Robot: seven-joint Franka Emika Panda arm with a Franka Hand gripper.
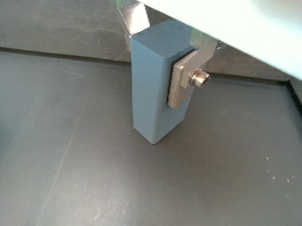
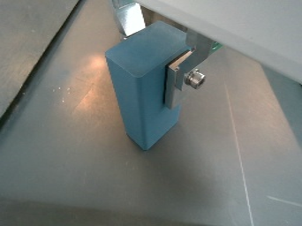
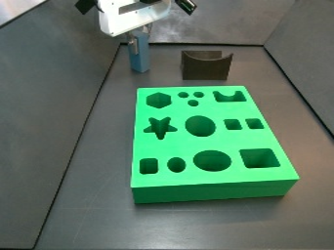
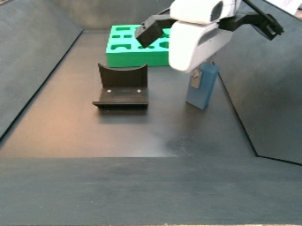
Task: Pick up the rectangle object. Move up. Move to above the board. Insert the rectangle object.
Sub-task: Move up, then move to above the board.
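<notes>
Gripper (image 1: 160, 55) fingers hug the top part of the block (image 1: 158, 88), one on each side. In both wrist views a silver finger (image 2: 179, 78) with a bolt lies flat on one side face. The other finger is mostly hidden behind the block. So the gripper is pinching the block, or is just about to; the squeeze itself cannot be seen.

The block stands straight up on the dark floor (image 1: 71, 150), and its bottom looks like it is on the floor. In a side view it stands in the far corner, near the dark fixture (image 3: 205, 64) and well away from the board (image 3: 206, 144). In a side view the white gripper body (image 4: 196, 40) sits right over the block (image 4: 203, 86).

I think the step now is picking up. To do it well, squeeze firmly first. Then lift straight up, so the block stays upright and does not tip or slip. Keep it from swinging into the fixture beside it. A straight hold matters, because later the block has to drop into one hole in the board.

The block is light blue, tall and thin. Its faces are plain and dull, with no marks. Its edges are sharp and straight. It is far smaller than the green board (image 4: 132, 42).
</notes>
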